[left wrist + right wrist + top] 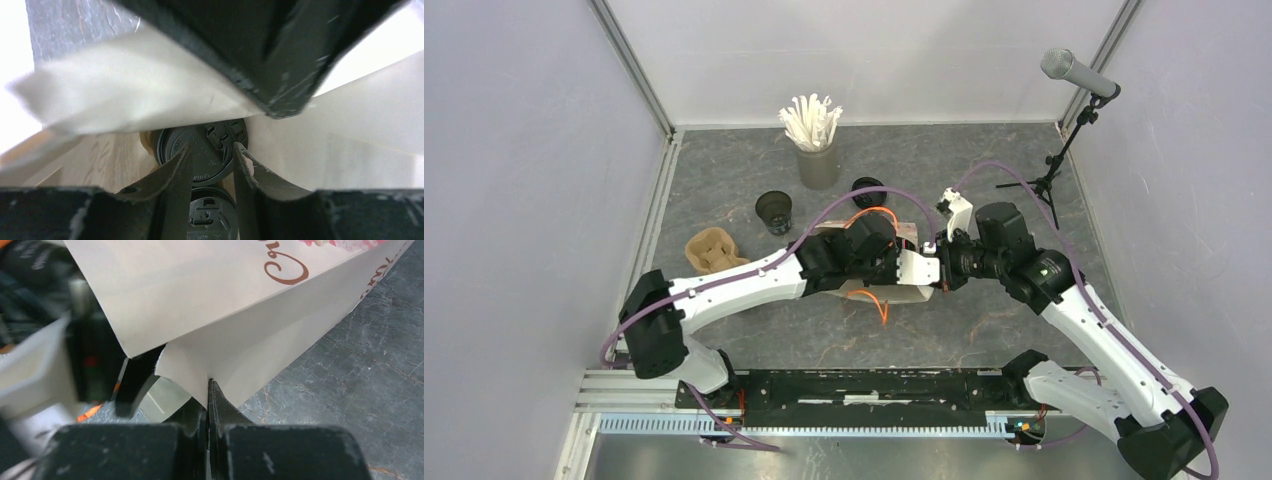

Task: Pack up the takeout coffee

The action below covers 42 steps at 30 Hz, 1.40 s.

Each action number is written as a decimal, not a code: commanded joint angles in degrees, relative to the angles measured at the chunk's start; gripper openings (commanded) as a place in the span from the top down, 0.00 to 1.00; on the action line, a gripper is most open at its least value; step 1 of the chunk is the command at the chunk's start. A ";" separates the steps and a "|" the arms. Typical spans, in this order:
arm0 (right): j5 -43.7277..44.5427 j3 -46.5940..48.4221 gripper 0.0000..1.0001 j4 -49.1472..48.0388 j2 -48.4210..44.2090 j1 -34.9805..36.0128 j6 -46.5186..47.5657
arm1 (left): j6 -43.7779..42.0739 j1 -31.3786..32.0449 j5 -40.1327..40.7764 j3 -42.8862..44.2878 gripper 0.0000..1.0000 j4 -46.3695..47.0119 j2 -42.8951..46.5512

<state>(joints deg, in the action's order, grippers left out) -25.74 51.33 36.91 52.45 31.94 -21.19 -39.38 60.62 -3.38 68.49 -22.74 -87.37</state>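
Note:
Two takeout coffee cups with black lids sit inside a white paper bag [906,294]: one lid [170,145] further in, the other [212,215] nearer. My left gripper [211,156] reaches into the bag just above them, jaws a little apart with nothing between them. My right gripper [208,390] is shut on the bag's rim [200,365] at its right side, holding the mouth open. Outside the bag, an open black cup [774,211] stands on the table and a black lid lies beyond the bag.
A grey cup of white straws [817,160] stands at the back. A brown pulp carrier [712,250] lies beyond my left arm. A microphone stand [1064,150] rises at the back right. White walls close in the table.

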 commanded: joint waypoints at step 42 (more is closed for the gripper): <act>-10.80 12.37 1.00 5.80 10.80 -10.15 -5.85 | 21.33 1.28 12.29 17.96 0.00 -16.06 11.07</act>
<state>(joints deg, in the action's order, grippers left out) -34.74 60.86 41.41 62.81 22.35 -26.79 -22.06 61.84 4.60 82.37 -35.14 -75.07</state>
